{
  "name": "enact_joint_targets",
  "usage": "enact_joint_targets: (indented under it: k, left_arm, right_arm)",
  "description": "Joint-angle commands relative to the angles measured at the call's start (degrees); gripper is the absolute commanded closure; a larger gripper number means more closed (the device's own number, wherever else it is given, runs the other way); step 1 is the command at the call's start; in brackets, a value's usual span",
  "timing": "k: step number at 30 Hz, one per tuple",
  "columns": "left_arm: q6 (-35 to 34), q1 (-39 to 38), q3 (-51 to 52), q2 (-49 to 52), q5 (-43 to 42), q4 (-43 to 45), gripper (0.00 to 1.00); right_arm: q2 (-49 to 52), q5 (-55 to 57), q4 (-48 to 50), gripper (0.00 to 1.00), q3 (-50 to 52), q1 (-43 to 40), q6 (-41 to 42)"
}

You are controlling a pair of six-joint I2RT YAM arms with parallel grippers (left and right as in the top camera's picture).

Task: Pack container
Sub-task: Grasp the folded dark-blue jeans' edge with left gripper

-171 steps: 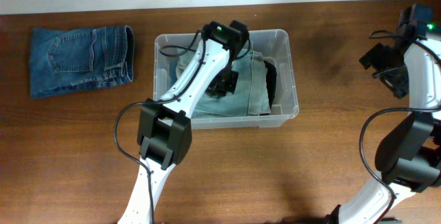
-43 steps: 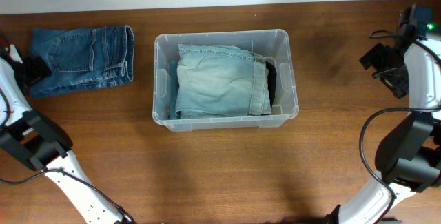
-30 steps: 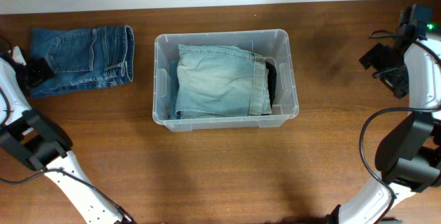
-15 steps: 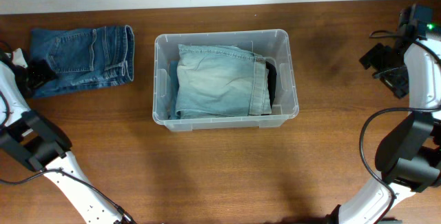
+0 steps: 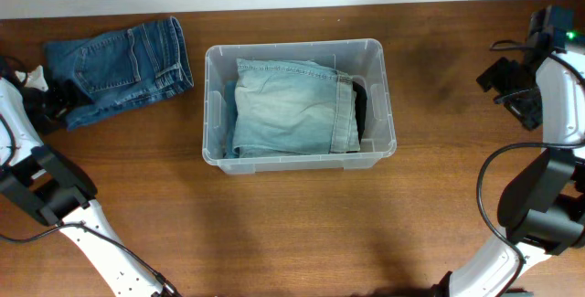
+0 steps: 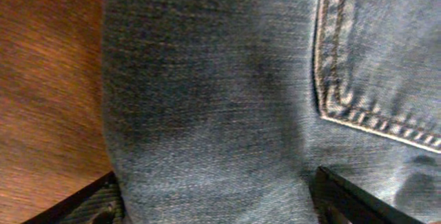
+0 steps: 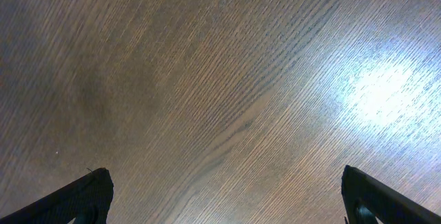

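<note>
A clear plastic container (image 5: 292,44) sits at the middle of a brown wooden table (image 5: 292,233), its long sides running left to right, seen from the overhead camera. Inside it lies a folded pair of pale jeans (image 5: 291,110) that fills most of the floor, with a dark garment (image 5: 360,105) tucked between the pale denim and the container's right wall. To the left of the container, apart from it, a folded pair of dark blue jeans (image 5: 119,64) lies on the table at a slant, its right end angled toward the table's far edge. The left gripper (image 5: 55,103) is at the lower-left corner of this pair and is clamped on it. In the left wrist view the blue denim packs the whole gap between the two fingers (image 6: 103,203), with a stitched pocket seam showing at upper right and a strip of bare wood at left. The right gripper (image 7: 226,198) is at the far right side of the table, well apart from the container. Its wrist camera shows nothing but wood grain and a bright patch of reflected light, with the two black fingertips spread wide at the bottom corners and nothing between them.
</note>
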State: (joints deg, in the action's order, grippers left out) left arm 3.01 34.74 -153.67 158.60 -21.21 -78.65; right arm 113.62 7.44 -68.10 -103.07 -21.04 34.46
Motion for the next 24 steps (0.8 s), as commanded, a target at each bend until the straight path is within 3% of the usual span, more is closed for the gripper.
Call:
enact_joint_targets:
  k: [1,13,24]
  left_arm:
    - [0.1,-0.8,1.7,4.7,-3.1,0.7,0.08]
    - [0.1,4.7,1.7,4.7,-3.2,1.9,0.05]
    - [0.1,3.5,1.8,6.6,-7.9,2.7,0.05]
  right_arm:
    - [0.3,0.7,0.0,0.02,0.0,-0.4,0.5]
    - [0.3,0.7,0.0,0.02,0.0,-0.4,0.5]
    - [0.3,0.7,0.0,0.02,0.0,-0.4,0.5]
